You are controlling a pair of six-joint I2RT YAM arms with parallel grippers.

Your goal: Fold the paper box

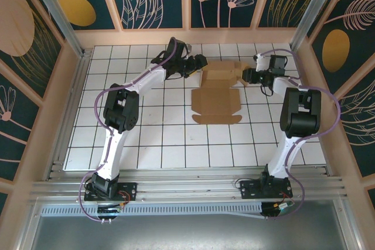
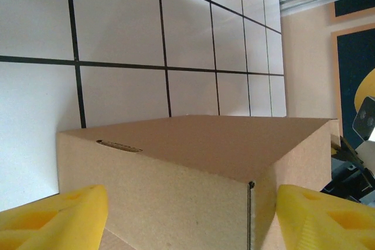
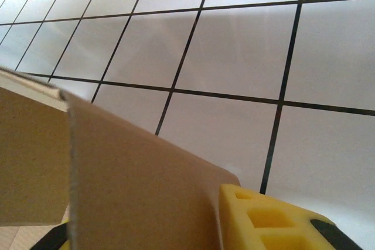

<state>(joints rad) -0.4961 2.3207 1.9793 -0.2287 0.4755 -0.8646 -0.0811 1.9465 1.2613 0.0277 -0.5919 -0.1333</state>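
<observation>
The paper box (image 1: 218,89) sits at the far middle of the table (image 1: 146,139). Its far part stands up, but its near flaps lie flat, so much is left. The left gripper (image 1: 198,62) is spread wide. The right gripper (image 1: 246,75) is around a flap. I cannot tell if it pinches.

No legible txt/labels; paper box (image 1: 218,95) blank.

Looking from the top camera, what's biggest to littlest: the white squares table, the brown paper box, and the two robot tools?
1. The table, by far the largest.
2. The paper box.
3. The left tool and the right tool: both small and about alike, so no ranking between them.
</observation>
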